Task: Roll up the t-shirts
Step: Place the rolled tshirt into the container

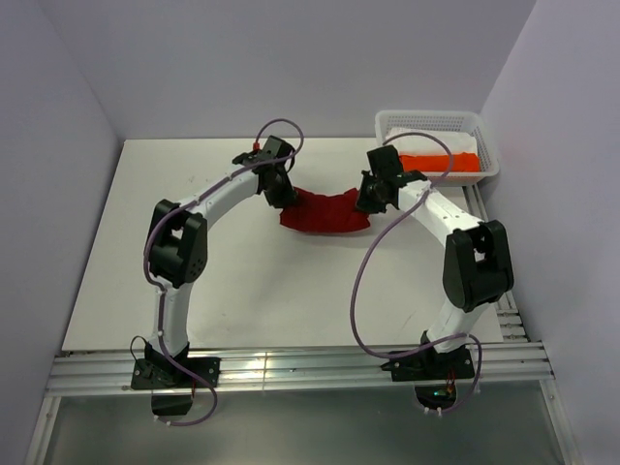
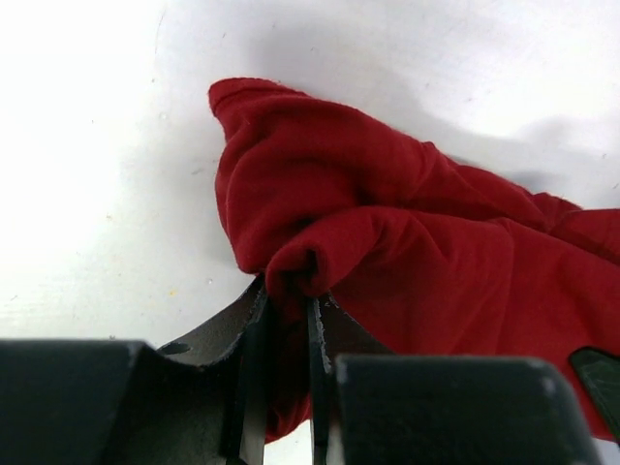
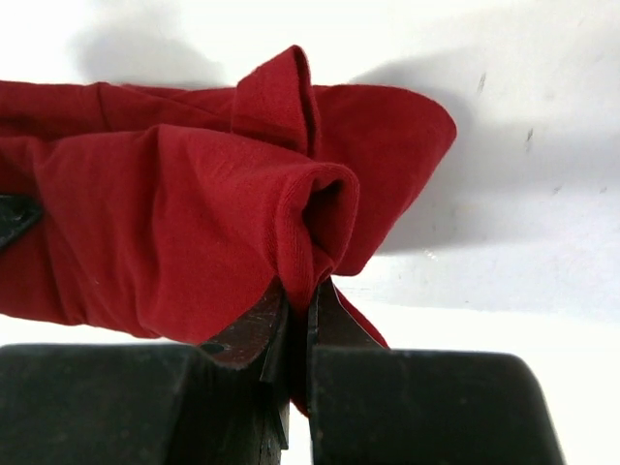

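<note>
White tabletop (image 1: 242,291) is being enclosed by pale lilac walls on three sides, and metal rails (image 1: 291,368) are being used along its near edge to carry the bases of both arms. Toward the far middle of the table, the t-shirt (image 1: 325,213) is being held as a bunched, dark crimson band stretched between the two arms and sagging slightly in the middle. Its left end is being pinched by the left gripper (image 1: 284,194), and its right end by the right gripper (image 1: 368,201).

From the left wrist, a thick fold of the t-shirt (image 2: 407,242) is being clamped by the left gripper (image 2: 288,300), the jaws being kept narrow with cloth filling the gap between them. From the right wrist, a rolled edge of the t-shirt (image 3: 174,213) is being gripped by the right gripper (image 3: 298,305), the jaws being pressed almost together on a thin layer of fabric. Soft shadows are being cast on the white surface beneath the cloth; whether the middle of the cloth is being rested on the table or hung just above it cannot be told.

At the far right corner, a white basket (image 1: 487,147) is being occupied by a bright orange bundle (image 1: 441,162), well apart from the t-shirt. Purple cables (image 1: 363,281) are being looped along both arms.
</note>
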### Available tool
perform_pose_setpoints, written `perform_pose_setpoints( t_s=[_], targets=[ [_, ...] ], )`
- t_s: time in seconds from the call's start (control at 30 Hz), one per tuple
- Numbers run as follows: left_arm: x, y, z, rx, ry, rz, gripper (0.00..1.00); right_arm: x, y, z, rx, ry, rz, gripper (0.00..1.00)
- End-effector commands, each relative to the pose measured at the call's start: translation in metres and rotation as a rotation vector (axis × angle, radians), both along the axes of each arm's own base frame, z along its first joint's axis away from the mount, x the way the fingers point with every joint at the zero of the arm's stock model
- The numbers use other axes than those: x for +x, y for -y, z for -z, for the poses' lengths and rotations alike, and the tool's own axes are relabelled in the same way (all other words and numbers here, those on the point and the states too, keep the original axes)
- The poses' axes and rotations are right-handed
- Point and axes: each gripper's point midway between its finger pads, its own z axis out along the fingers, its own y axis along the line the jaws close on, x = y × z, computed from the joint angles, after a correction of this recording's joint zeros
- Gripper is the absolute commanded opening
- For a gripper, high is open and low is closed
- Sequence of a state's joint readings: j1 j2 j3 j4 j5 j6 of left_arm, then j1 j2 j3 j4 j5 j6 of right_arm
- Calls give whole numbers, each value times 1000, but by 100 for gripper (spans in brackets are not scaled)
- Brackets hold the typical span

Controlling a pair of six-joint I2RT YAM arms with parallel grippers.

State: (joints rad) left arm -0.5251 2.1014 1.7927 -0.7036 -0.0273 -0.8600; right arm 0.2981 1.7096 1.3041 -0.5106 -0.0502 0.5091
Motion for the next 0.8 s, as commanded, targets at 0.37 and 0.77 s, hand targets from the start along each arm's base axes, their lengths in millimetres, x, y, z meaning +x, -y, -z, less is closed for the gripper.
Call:
perform_pose_setpoints(
  t_s=[0.37,0.77],
  targets=[
    [-103,-21,55,-8,-208,60,0,-110,-5,64,164,-280,-5,9],
    [-130,-45,56,-26,-200,87,64,-106,11,57,199,-197,2,71]
  ],
)
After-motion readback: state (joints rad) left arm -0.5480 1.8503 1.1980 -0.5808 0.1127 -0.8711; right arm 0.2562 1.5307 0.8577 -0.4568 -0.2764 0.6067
